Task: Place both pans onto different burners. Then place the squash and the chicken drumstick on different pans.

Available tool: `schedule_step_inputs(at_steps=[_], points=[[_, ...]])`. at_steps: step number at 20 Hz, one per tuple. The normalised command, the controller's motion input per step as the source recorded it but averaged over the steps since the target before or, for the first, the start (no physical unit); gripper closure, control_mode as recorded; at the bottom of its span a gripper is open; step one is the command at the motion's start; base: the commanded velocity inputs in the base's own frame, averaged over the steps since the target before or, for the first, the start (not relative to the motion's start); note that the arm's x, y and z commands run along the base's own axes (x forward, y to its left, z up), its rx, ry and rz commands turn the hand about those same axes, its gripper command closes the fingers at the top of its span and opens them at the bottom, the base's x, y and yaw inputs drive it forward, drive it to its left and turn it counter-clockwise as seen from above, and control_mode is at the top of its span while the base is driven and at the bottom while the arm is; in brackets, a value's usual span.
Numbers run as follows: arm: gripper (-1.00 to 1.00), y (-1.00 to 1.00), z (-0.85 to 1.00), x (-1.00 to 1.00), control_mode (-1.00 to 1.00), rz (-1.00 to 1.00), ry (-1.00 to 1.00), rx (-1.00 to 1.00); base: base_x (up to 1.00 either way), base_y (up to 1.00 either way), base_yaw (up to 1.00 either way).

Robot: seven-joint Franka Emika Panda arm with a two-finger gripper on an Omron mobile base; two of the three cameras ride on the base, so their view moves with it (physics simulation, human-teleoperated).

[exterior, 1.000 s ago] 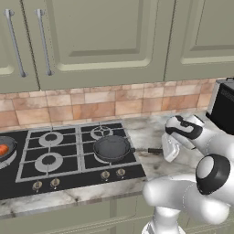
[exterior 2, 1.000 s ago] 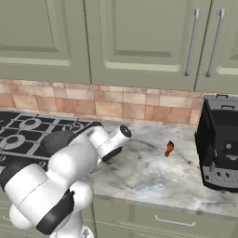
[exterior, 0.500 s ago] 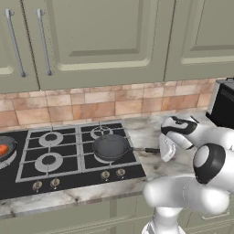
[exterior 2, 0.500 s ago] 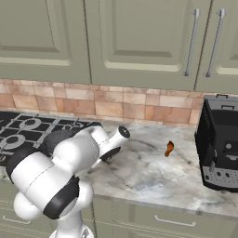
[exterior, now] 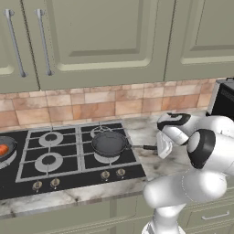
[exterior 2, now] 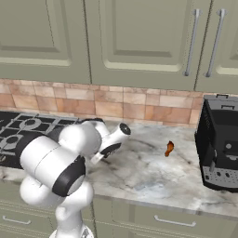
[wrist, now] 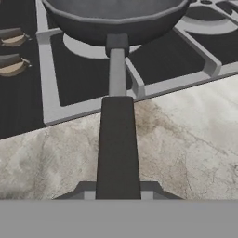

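Pan (exterior: 109, 143) over cooktop's (exterior: 27, 183) right edge

My arm (exterior: 201, 151) was glossy white, built of rounded bulbous segments with dark grey joint bands and black round end caps; no cables or markings seen.

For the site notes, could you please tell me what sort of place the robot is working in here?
A home-style kitchen, rendered rather than real. It shows in the black gas cooktop with a frying pan on a burner, the marble-look counter under olive green cabinets, and a tiled backsplash.
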Motion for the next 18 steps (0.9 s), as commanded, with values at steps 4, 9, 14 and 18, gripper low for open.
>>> schedule_step_inputs(at_steps=[4,9,14,18], points=[[1.0,0.0,-0.13,0.0,-1.0,0.0,0.01,0.0,0.0,0.0,0.0],[1.0,0.01,-0.17,0.0,-1.0,0.0,0.0,0.0,0.0,0.0,0.0],[1.0,0.02,-0.03,0.0,-1.0,0.0,0.0,0.0,0.0,0.0,0.0],[1.0,0.0,0.0,0.0,-1.0,0.0,0.01,0.0,0.0,0.0,0.0]])
